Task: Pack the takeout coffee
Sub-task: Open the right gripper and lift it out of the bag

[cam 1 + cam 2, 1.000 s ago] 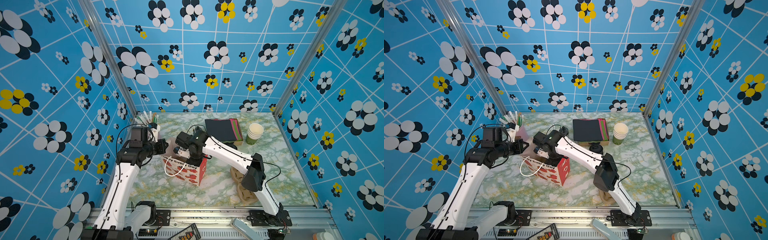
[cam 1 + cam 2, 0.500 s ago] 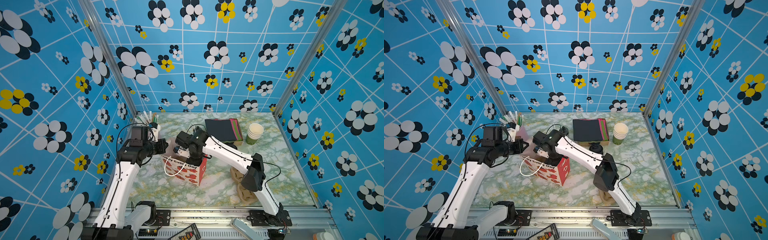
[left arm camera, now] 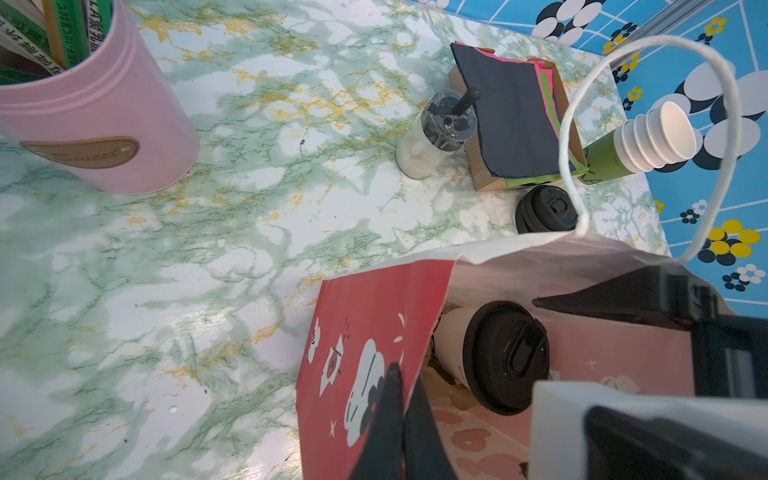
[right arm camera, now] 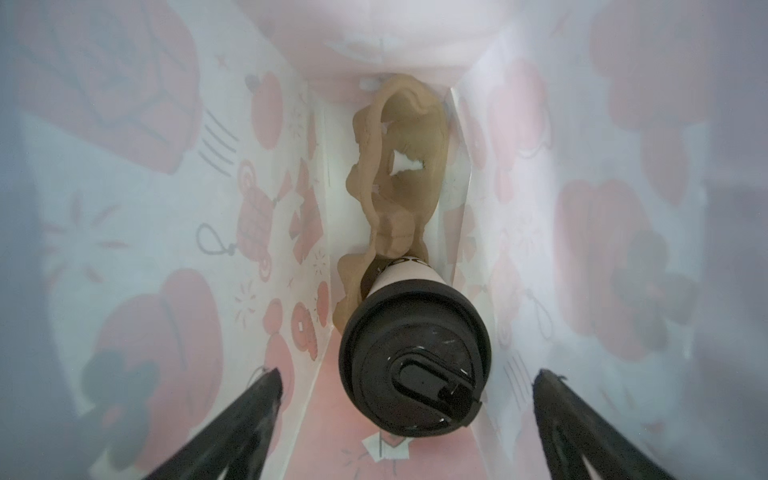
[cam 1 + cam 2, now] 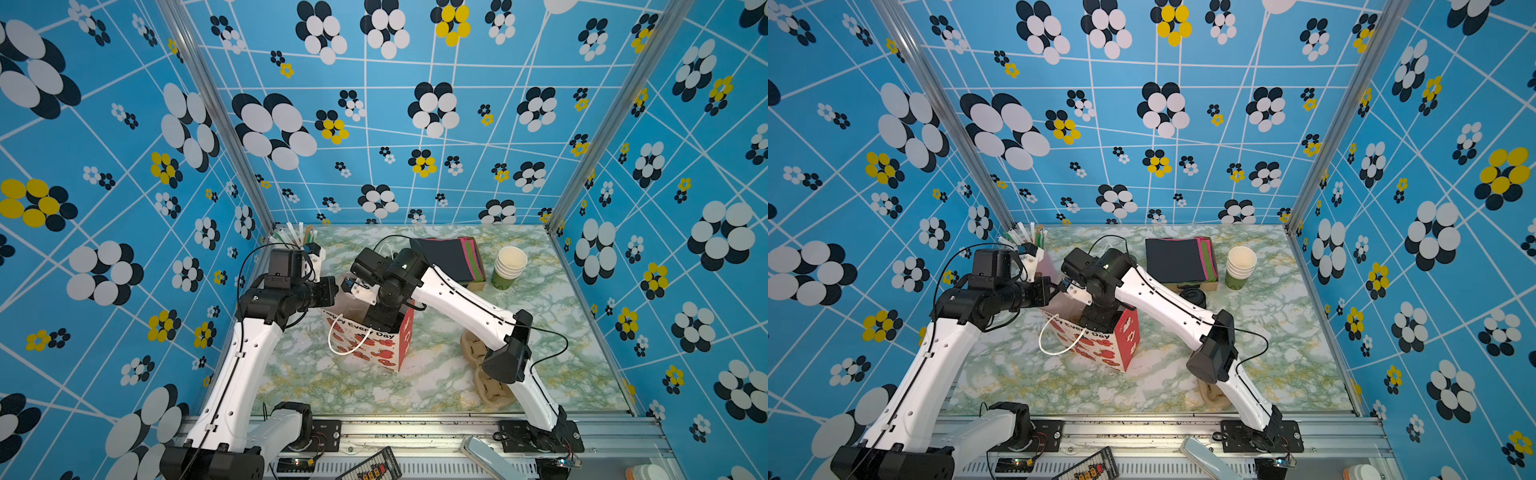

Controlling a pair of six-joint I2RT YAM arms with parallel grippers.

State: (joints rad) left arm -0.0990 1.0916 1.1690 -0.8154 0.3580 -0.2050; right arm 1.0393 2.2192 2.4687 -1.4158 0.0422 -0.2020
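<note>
– Coffee (image 4: 415,353) sits in the bag (image 5: 370,336), eight o'clock from the cup stack (image 5: 509,266); right jaws spread.
– Left jaws pinch the bag rim. It looks light, crushable: hold under the lid (image 3: 505,357).

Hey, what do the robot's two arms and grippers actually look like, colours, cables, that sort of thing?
The left arm and right arm both have white link shells with black joints and black wrist blocks. A thin black cable loops along each. The gripper fingers are black, slim and taper to points. No readable markings.
</note>
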